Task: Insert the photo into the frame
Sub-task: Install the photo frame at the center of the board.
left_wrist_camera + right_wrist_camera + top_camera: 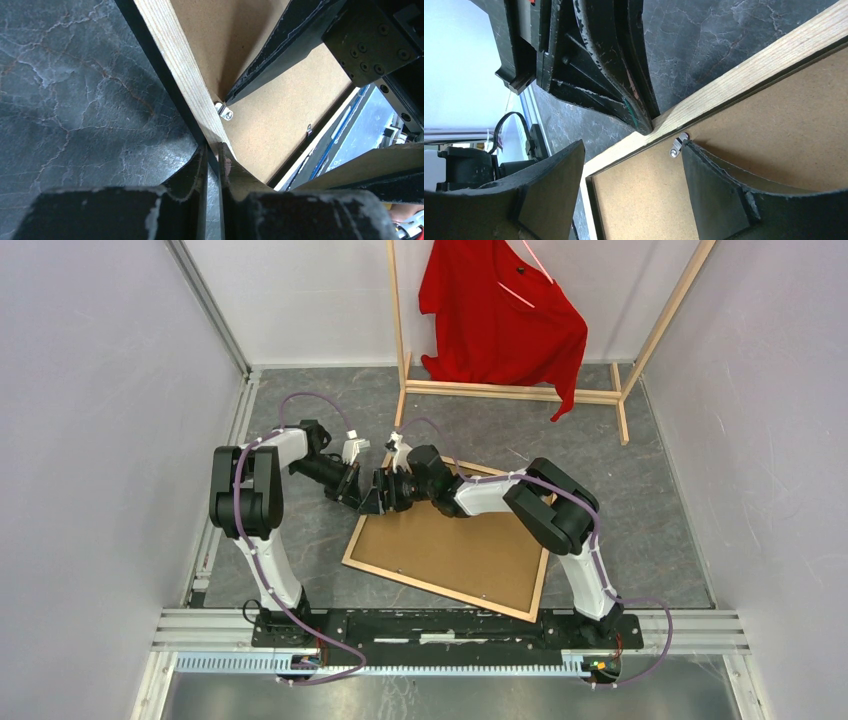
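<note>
Bright even light, soft shadows, blurred wrist-view foregrounds

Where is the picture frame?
Top view: the frame lies back-up on the table between the left arm and right arm, in front of the red shirt.

Frame point(440, 592) flat on table point(660, 540), centre, corner-on to arms.
Backing board point(450, 550) sits in it; clip point(678, 145) at far-left rail. L gripper point(212, 150) on that rail, R gripper point(634, 150) just right, over board. Rack point(510, 392) w/ shirt point(500, 320) behind, far end.
</note>
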Available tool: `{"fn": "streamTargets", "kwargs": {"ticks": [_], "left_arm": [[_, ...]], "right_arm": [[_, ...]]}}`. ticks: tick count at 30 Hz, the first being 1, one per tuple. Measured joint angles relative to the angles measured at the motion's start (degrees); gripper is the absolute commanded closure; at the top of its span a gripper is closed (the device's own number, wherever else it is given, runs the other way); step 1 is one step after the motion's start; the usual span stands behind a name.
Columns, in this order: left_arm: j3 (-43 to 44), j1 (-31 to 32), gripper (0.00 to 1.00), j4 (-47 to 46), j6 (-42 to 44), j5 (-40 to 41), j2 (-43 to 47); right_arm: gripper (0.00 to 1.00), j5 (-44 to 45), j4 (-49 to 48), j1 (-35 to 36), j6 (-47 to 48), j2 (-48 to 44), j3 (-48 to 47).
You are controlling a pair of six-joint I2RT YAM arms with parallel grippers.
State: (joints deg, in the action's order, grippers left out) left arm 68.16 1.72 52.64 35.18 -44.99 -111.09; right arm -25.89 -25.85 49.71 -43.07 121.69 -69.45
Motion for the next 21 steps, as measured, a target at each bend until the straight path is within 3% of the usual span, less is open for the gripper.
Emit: {"fn": "streamTargets", "kwargs": {"ticks": [21], "left_arm": [[-0.07,-0.02,0.85,-0.04,0.0,-0.02,0.02]], "right_arm": [[0.24,-0.7,0.02,0.81,-1.66,1.07,-1.31]]}}
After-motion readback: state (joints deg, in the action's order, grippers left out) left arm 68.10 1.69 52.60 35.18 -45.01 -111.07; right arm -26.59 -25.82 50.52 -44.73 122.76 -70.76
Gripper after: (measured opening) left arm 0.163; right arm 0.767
